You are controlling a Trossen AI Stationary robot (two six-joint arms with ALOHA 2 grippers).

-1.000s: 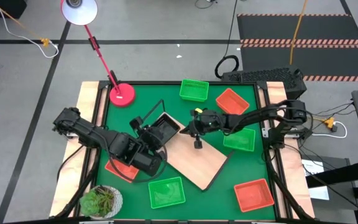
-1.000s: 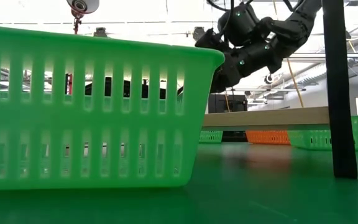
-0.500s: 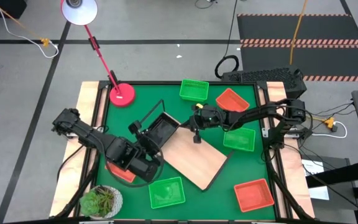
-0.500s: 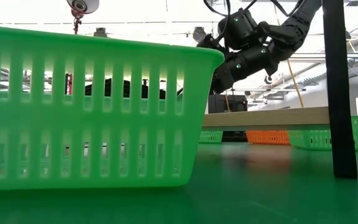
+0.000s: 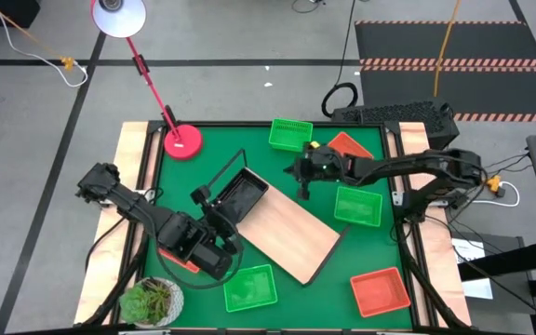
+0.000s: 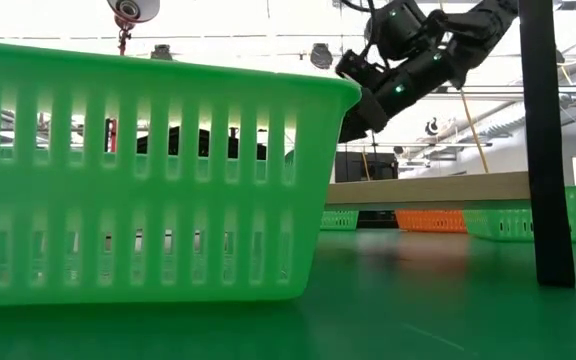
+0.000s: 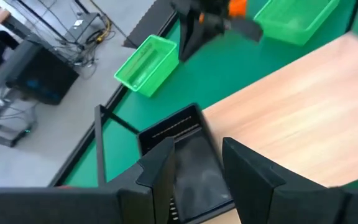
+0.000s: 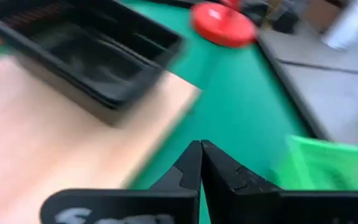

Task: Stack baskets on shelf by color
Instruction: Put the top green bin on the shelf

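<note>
With the black baskets point(image 5: 241, 194) parked on one end of the shelf point(image 5: 291, 231), which lies slanted across the middle of the table point(image 5: 259, 167), the colour sorting looks barely begun. The left tool point(image 7: 197, 163) is seen just short of that black stack, its fingers only partly open with nothing between them. The right tool point(image 8: 200, 163) is pinched fully shut and empty, held above the mat beside the shelf's far edge.

Green baskets are scattered around: one point(image 5: 290, 134) at the far edge, one point(image 5: 357, 206) on the right, one point(image 5: 249, 288) at the near edge. Red-orange ones are found at the far right point(image 5: 352, 145), the near right corner point(image 5: 380, 291), and one point(image 5: 177, 256) mostly hidden under the left arm.

Trouble could easily be caused if the left tool gets pushed forward as is: the black stack sits near the shelf's end and could be shoved off it, or the whole board swung round. That half-hidden red basket sits well clear of the arm above it.
</note>
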